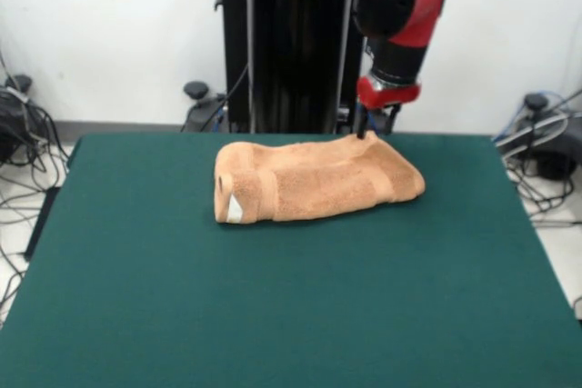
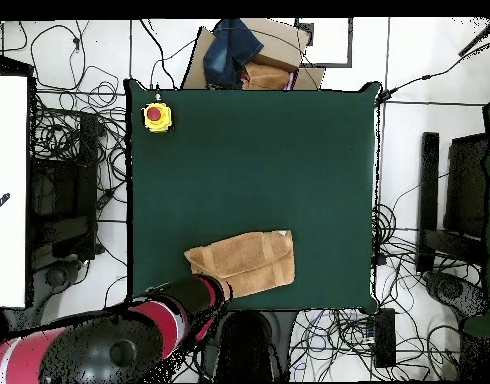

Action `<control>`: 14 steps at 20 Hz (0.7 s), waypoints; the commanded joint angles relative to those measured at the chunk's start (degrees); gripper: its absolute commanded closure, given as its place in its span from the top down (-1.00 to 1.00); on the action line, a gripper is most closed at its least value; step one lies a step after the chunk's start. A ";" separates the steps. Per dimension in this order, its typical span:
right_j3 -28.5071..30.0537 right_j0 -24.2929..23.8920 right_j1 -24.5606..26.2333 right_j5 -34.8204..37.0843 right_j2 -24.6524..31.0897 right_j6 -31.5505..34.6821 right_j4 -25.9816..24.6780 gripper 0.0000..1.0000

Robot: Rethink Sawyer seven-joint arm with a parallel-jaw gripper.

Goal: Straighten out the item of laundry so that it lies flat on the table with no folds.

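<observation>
towel (image 1: 318,179): an orange-tan towel, folded over itself into a thick lump. it is not flat yet.
where it is: on the green table (image 1: 273,315), close to the edge nearest the robot. in the overhead view the towel (image 2: 244,262) lies near the bottom edge of the table (image 2: 249,150), a bit off the middle.
tag: a small white tag (image 1: 235,210) pokes out at one end of the towel. it is too small to read.
stripes: a woven band runs across the towel near each end.
gripper (image 1: 362,124): it hangs down at the towel's far edge, right at the cloth. its fingers are spread apart, with one fingertip in front of the towel's far edge.
arm (image 2: 179,305): red and black, it reaches in over the table edge to one end of the towel.
how far along: the job looks barely begun. the layers are not opened out, and all the smoothing is left to do.
other things: a yellow box with a red button (image 2: 157,116) sits in a far corner, well apart from the towel.
writing: none that i can read.
</observation>
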 commanded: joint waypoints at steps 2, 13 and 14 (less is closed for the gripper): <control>-5.45 2.42 4.76 0.18 3.83 1.66 -0.15 1.00; -7.16 2.62 5.76 0.23 3.62 1.47 -0.35 1.00; -6.88 1.93 4.80 1.46 4.55 0.88 -0.97 1.00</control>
